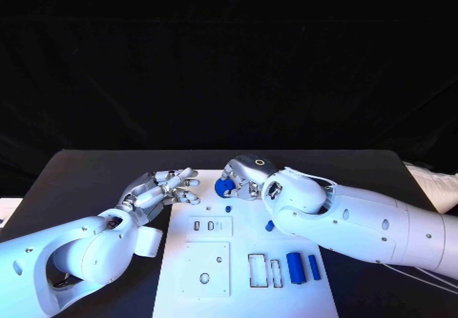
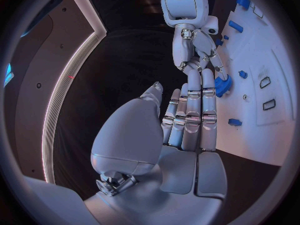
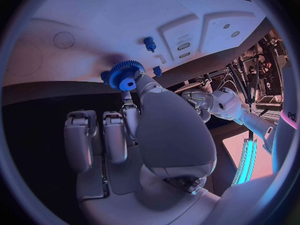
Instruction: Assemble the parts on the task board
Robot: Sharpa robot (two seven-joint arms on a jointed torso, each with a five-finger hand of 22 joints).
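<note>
The white task board (image 1: 243,295) lies in the middle of the black table. My right hand (image 1: 250,176) hovers over its far edge and pinches a blue gear (image 1: 225,187) between thumb and fingers; the right wrist view shows the gear (image 3: 125,75) held at the fingertips just above the board. My left hand (image 1: 160,191) is at the board's far left corner, fingers stretched out and holding nothing, a short way from the gear (image 2: 222,84). A small blue peg (image 1: 227,209) stands on the board just below the gear.
Another small blue piece (image 1: 269,225) sits beside my right forearm. Two blue cylinders (image 1: 295,267) (image 1: 314,266) lie at the board's near right, next to narrow rectangular slots (image 1: 257,270). A square plate with holes (image 1: 206,268) occupies the near left.
</note>
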